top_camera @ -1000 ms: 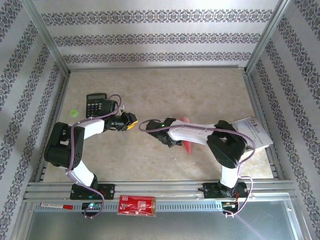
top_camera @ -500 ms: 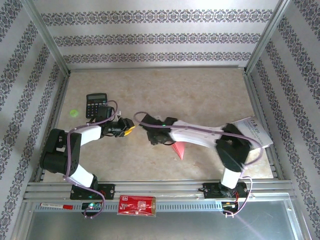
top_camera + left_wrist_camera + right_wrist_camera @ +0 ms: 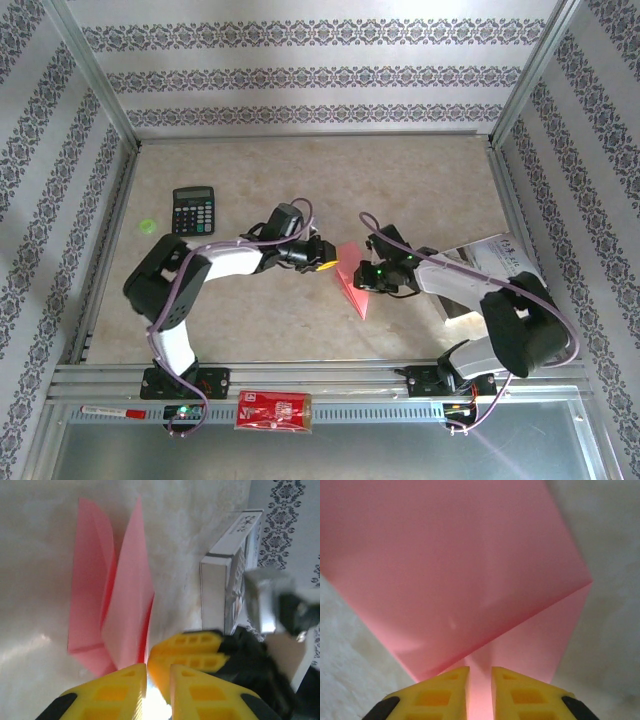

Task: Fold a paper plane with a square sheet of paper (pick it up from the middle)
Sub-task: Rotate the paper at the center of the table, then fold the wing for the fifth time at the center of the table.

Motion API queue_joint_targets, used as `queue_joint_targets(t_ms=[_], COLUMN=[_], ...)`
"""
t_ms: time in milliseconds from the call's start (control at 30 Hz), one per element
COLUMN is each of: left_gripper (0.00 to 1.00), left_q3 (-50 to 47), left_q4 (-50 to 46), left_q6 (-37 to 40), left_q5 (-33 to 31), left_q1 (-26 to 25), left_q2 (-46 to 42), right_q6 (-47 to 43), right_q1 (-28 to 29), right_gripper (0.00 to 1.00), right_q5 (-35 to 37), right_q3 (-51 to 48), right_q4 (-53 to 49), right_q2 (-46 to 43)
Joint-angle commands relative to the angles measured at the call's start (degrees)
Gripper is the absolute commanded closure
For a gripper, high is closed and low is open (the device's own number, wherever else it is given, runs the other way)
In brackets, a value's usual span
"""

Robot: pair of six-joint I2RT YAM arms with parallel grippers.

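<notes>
One paper plane (image 3: 353, 282); leaflet (image 3: 505, 258) print unreadable

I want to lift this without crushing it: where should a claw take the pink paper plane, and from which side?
Probably pinch the paper plane on its centre fold, toward the wide tail end. Come from above with the jaws across the fold. The two thin wings meet there, so the paper is layered and likely stiffest, while each wing alone looks flimsy.
</notes>
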Motion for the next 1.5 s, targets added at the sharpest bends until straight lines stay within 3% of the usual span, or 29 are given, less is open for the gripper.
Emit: queue_joint_targets(t_ms=[0,367,467,633,733,867,1000,1167,1467], left_gripper=[0.83,0.83,0.81,0.76,0.73,0.73,0.84,0.94,1.0], left_q3=[2.6,6.4,6.7,5.5,1.9,-6.6,-12.3,-11.2,-8.5], left_q4=[2.1,-6.6,-9.2,-10.9,-11.2,-9.7,-7.2,-7.5,-11.2], left_q6=[-0.9,7.5,10.9,13.0,13.3,10.4,6.3,5.6,9.1], left_q5=[2.0,1.6,0.8,1.9,1.4,-0.2,-1.5,-0.9,-0.1], left_q1=[-0.3,4.4,6.9,12.0,12.5,10.7,5.1,0.3,2.4], left_q2=[3.6,8.2,7.7,5.0,-1.3,-10.6,-15.0,-12.7,-5.2], right_q6=[3.3,16.4,18.8,20.0,18.2,13.4,8.1,5.9,5.0], right_q1=[1.2,10.6,14.1,15.7,14.4,8.3,1.6,-3.2,-3.7], right_gripper=[0.84,0.86,0.83,0.77,0.74,0.69,0.66,0.65,0.61], right_q5=[-3.4,3.5,6.2,4.1,3.8,2.6,1.5,-1.0,-6.4], right_q3=[-2.9,-4.4,-2.0,1.3,0.1,-3.9,-4.9,-5.2,-4.4], right_q4=[10.3,22.3,24.2,29.1,27.3,20.9,13.3,11.6,11.2], right_q2=[1.3,5.7,7.8,9.8,6.0,-1.3,-5.4,-6.7,-3.7])
